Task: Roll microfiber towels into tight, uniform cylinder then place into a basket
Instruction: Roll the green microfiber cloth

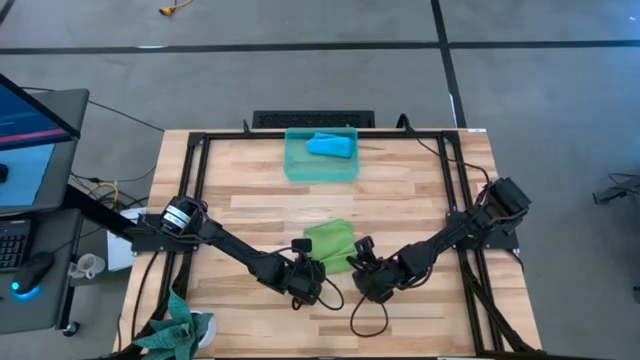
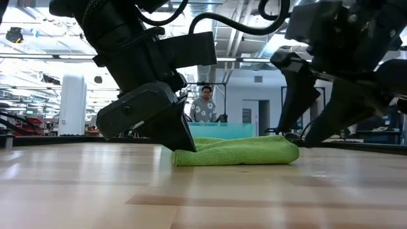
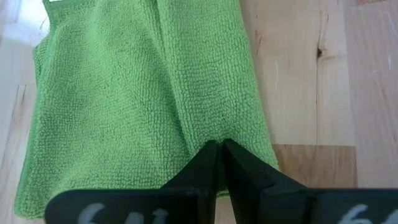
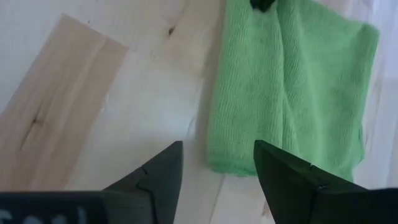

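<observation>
The lime green towel lies folded flat on the wooden table, near the middle of its near half; it also shows in the low view. My left gripper is shut at the towel's left edge. My right gripper is open at the towel's right end, one finger over bare wood and one over the cloth's edge. I cannot tell whether it touches. The sky blue towel lies rolled inside the translucent teal basket at the far middle. My left gripper has its shut fingertips on the towel's left edge, where a ridge in the cloth runs up to them. The fingers slant down from the table's near left, their tips at table level. How many layers sit between them is hidden. The towel lies flat.
A dark teal-green cloth bundle sits at the table's near left corner. A black frame runs along the table's sides. A desk with a monitor stands left of the table. A person stands in the room beyond.
</observation>
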